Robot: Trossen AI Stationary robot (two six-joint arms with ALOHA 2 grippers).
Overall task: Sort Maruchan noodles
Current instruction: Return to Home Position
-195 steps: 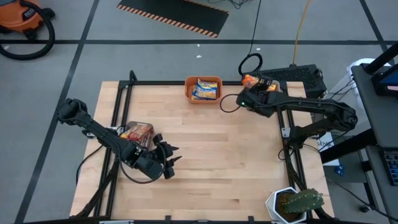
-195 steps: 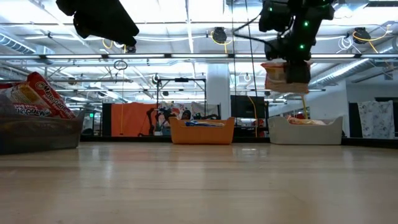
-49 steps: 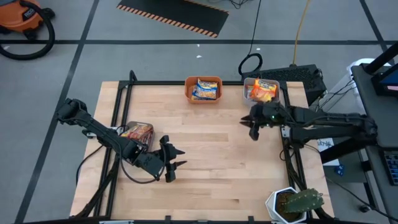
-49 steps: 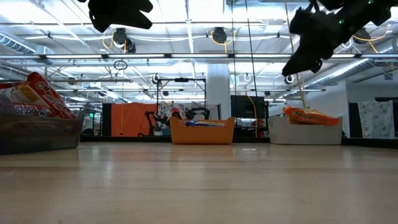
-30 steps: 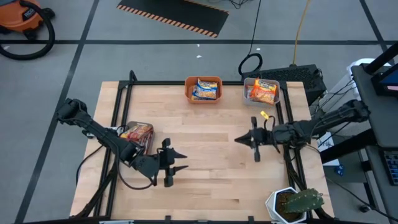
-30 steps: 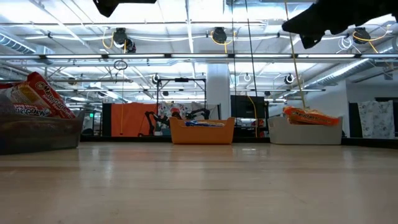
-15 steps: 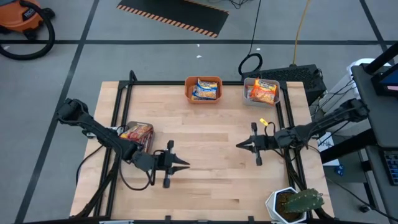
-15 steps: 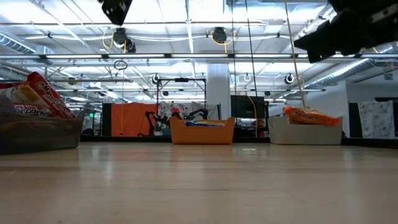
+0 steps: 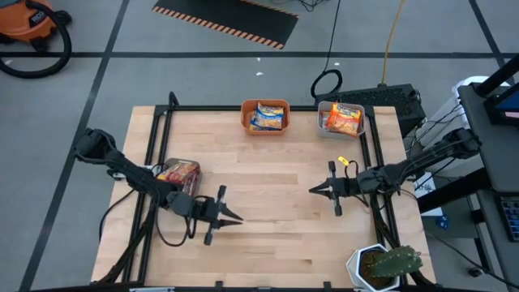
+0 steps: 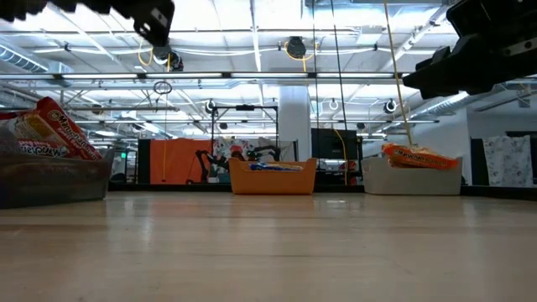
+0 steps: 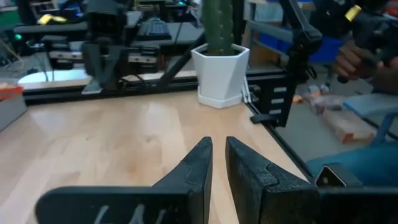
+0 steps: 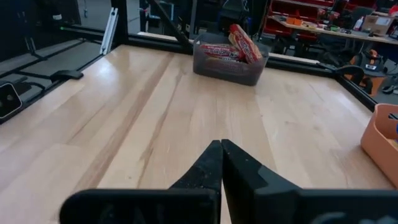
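At 9 o'clock on the worktop [image 9: 276, 219], red noodle packets [image 9: 177, 171] in dark bin [image 10: 50, 183]. Left gripper [image 9: 235, 219] at 7, clenched, empty. Blue-yellow packets [image 9: 267, 116] at 12, orange packets [image 9: 342, 120] at 1, both binned. Right gripper [image 9: 313, 189] at 4, clenched, empty. Looks sorted; next, parking both arms.

the wood table [image 9: 276, 166] is smooth and faintly glossy, the noodle packets [image 9: 344, 121] shiny plastic.
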